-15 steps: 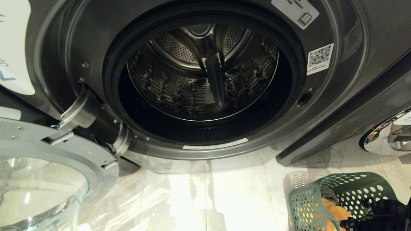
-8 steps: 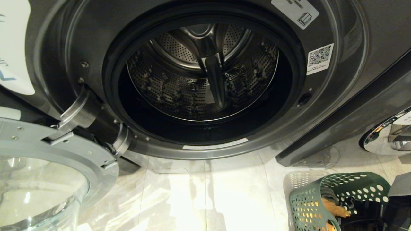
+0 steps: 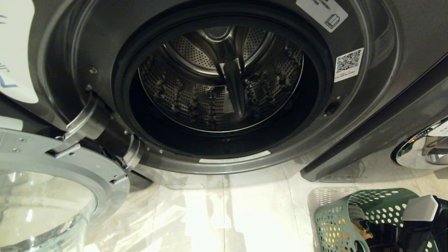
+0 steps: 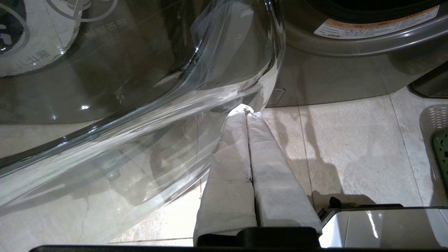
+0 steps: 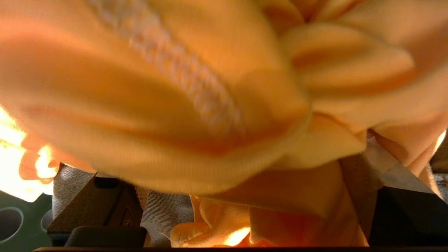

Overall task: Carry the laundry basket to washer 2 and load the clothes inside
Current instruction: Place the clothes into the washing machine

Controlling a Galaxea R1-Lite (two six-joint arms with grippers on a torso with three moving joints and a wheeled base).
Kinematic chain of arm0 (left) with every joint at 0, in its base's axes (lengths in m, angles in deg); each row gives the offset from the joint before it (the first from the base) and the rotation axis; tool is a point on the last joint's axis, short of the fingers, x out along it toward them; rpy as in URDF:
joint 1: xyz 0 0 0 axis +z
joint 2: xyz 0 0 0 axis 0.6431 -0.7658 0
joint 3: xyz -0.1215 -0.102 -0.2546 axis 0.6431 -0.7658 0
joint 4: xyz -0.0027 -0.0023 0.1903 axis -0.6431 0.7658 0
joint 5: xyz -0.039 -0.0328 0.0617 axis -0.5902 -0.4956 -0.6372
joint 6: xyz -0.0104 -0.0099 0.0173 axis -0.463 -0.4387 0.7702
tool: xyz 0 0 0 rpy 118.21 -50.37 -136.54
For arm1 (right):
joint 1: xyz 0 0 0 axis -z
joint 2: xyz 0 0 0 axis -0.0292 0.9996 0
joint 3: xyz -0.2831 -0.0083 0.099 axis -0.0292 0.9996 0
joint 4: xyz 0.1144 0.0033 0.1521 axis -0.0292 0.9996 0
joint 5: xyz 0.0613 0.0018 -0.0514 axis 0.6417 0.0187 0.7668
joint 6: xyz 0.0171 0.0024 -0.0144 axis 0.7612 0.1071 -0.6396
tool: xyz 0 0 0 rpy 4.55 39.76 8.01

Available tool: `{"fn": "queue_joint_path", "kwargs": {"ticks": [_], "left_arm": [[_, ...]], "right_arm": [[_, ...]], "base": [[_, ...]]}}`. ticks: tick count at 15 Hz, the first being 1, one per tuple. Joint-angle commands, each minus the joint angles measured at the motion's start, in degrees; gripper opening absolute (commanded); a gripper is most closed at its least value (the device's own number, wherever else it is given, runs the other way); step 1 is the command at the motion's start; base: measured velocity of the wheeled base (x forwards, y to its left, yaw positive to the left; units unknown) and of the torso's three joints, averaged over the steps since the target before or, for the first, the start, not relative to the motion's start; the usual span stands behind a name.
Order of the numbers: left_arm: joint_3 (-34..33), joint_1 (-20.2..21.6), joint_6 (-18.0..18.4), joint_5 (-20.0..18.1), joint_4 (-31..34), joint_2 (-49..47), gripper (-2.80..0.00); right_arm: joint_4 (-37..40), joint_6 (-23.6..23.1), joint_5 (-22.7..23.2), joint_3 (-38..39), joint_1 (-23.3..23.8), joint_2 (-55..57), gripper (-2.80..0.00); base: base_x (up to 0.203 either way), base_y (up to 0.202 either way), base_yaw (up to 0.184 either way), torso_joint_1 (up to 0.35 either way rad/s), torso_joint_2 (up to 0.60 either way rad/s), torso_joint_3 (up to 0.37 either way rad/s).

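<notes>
At the foot of the open machine: washer 2 (image 3: 224, 87) fills the head view, its steel drum (image 3: 220, 77) bare of clothing and its glass door (image 3: 45, 196) swung out at about 8 o'clock.
Basket: the laundry basket (image 3: 336, 220) stands on the tiled floor (image 3: 224, 210) at roughly 5 o'clock from the drum mouth, just beside the washer's front corner, upright, with its long axis apparently running away toward the right edge of the head view.
Working arm: the right arm (image 3: 420, 208) reaches down into the basket at the head view's 4 o'clock corner; it is plainly the nearer arm to the load.
Right gripper: the right gripper (image 5: 245, 196) stands spread wide, one finger on each side of a bunched orange garment (image 5: 196, 87) that crowds the wrist camera; the fingers (image 5: 101, 203) look to bracket the cloth without pinching it, though the view is too close to be sure of contact.
Other cloth: a grey garment (image 5: 164, 213) lies under the orange one.
Left gripper: the left gripper (image 4: 249, 112) is pressed shut on nothing, parked well above the floor beside the glass door.
Key relation: the cloth lies directly ahead of the spread right fingers, while the drum sits up at about 11 o'clock from the basket.
Next move, as judged: close on the orange fold, then lift toward the drum.
</notes>
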Motion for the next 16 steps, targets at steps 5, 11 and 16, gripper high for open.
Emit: {"fn": "queue_joint_path", "kwargs": {"ticks": [5,11,16], "left_arm": [[0.0,0.0,0.0,0.0,0.0,-0.1,-2.80],[0.0,0.0,0.0,0.0,0.0,-0.1,-2.80],[0.0,0.0,0.0,0.0,0.0,-0.1,-2.80]], "right_arm": [[7.0,0.0,-0.2,-2.9,-0.1,0.6,-2.80],[7.6,-0.1,-0.3,-2.1,1.2,-0.3,-2.80],[11.2,-0.3,-0.2,3.5,2.4,-9.5,-2.80]], "base": [[0.000,0.000,0.000,0.000,0.00,0.000],[0.000,0.000,0.000,0.000,0.00,0.000],[0.000,0.000,0.000,0.000,0.00,0.000]]}}
